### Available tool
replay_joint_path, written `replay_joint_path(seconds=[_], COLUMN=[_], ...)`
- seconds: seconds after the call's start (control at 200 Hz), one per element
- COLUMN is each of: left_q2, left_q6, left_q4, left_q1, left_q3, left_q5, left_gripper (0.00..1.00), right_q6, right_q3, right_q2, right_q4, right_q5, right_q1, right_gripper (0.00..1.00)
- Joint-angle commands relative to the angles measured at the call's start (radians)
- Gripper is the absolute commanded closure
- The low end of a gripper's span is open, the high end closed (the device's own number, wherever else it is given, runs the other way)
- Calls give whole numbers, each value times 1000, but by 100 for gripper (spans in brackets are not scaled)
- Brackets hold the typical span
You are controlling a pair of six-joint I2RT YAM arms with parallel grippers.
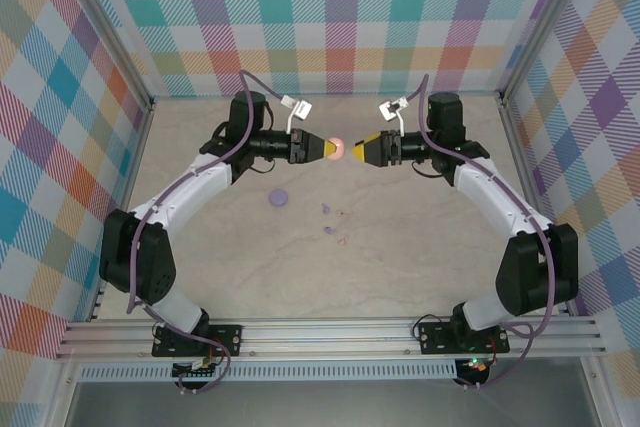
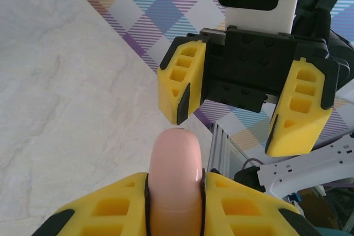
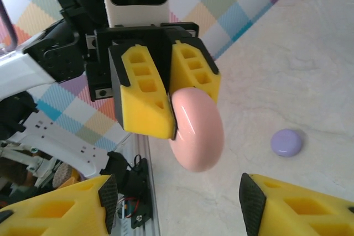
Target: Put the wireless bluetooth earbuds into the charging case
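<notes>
The left gripper [image 1: 328,148] is clamped on a pink disc [image 3: 196,131] above the table [image 1: 420,247]. The right gripper [image 1: 357,151] faces it, jaws apart and empty. The earbuds [image 1: 330,230] lie scattered on the table, apart from both grippers and nearer the arm bases.

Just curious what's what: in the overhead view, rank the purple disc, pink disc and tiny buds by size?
1. Purple disc.
2. Pink disc, though unsure: the left gripper hides part of it and holds it nearer the camera.
3. Buds, clearly smallest.
</notes>
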Motion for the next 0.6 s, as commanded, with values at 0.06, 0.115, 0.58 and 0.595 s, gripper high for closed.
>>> replay_joint_path(seconds=[0.06,0.115,0.58,0.595], left_q2=[-41,-44,-78,-78], left_q6=[24,28,46,47], left_q4=[41,42,45,45], left_q1=[-36,-42,-67,-66], left_q3=[10,14,13,13], left_q5=[36,37,31,32], left_gripper=[77,77,77,77], right_q6=[-63,-60,-73,-73], right_q3=[31,38,102,103], right_q2=[-7,1,57,59], right_q4=[-35,-41,-96,-95], right_q5=[-90,-85,-129,-130], right_q1=[15,17,53,54], right_gripper=[39,39,51,52])
